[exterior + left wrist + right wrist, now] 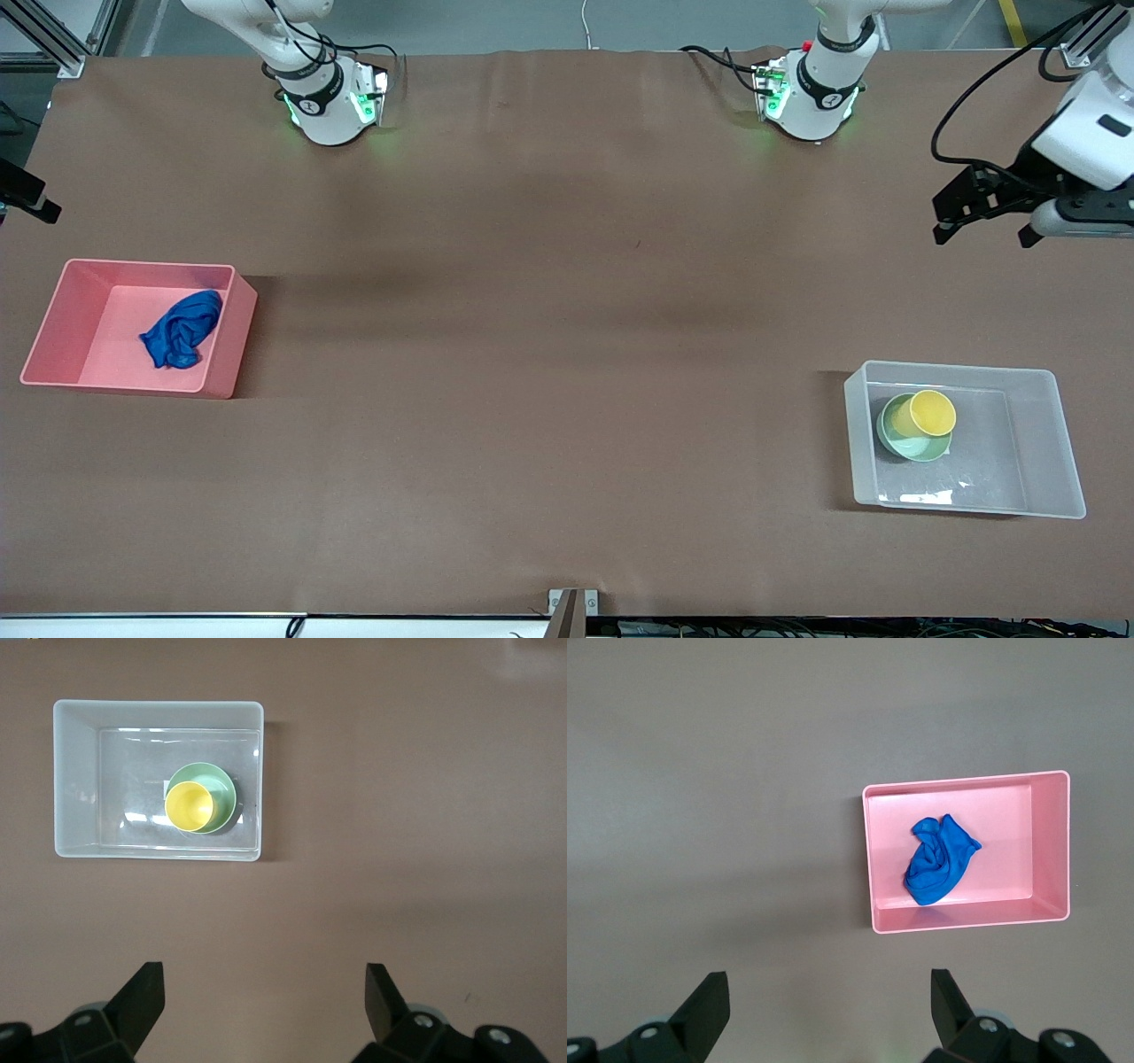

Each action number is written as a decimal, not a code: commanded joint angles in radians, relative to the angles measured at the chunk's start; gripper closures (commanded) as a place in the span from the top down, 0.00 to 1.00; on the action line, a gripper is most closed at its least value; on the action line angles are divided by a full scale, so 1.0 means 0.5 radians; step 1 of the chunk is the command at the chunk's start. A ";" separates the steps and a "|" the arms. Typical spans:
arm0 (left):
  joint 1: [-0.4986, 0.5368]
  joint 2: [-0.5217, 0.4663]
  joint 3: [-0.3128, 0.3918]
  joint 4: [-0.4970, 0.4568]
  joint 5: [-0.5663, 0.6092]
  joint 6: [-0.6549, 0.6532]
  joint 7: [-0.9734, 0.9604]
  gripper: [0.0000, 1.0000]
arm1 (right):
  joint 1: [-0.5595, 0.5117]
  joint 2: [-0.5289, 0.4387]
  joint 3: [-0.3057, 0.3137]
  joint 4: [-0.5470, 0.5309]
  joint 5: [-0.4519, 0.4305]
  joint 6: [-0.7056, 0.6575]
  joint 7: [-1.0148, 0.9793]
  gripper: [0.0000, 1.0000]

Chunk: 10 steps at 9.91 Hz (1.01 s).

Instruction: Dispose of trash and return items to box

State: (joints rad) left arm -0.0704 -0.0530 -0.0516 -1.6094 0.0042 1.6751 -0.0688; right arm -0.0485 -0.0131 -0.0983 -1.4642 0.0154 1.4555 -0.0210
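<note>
Found the right gripper (828,985) spread wide and empty, up over the table (549,354), the nearer arm to the one blue cloth wad (182,330), which lay well apart from it inside the one pink bin (232,341) (bin's long side parallel to the line between the fingertips). Found the left gripper (264,979) likewise apart and empty, well clear of the one clear box (1059,443). Counted one yellow cup (930,414) nested in one green bowl (917,450) there. Judged nothing left to fetch

I see the wrinkled deep blue cloth wad (182,330) lying inside the pink bin (66,292). The yellow cup (928,414) sits tilted in the mint-green bowl (912,443), both inside the clear box (1045,443).
</note>
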 commanded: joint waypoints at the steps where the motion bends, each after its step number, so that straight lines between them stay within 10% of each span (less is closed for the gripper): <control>1: -0.068 0.041 0.094 -0.058 -0.030 -0.009 0.039 1.00 | -0.017 0.008 0.010 0.020 0.000 -0.021 -0.022 1.00; 10: -0.046 0.057 0.063 -0.073 -0.057 -0.086 -0.001 1.00 | -0.017 0.008 0.010 0.020 0.000 -0.021 -0.022 1.00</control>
State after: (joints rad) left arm -0.0893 -0.0239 -0.0184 -1.6128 -0.0074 1.6383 -0.0632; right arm -0.0485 -0.0130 -0.0985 -1.4643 0.0154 1.4549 -0.0215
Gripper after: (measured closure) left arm 0.000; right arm 0.000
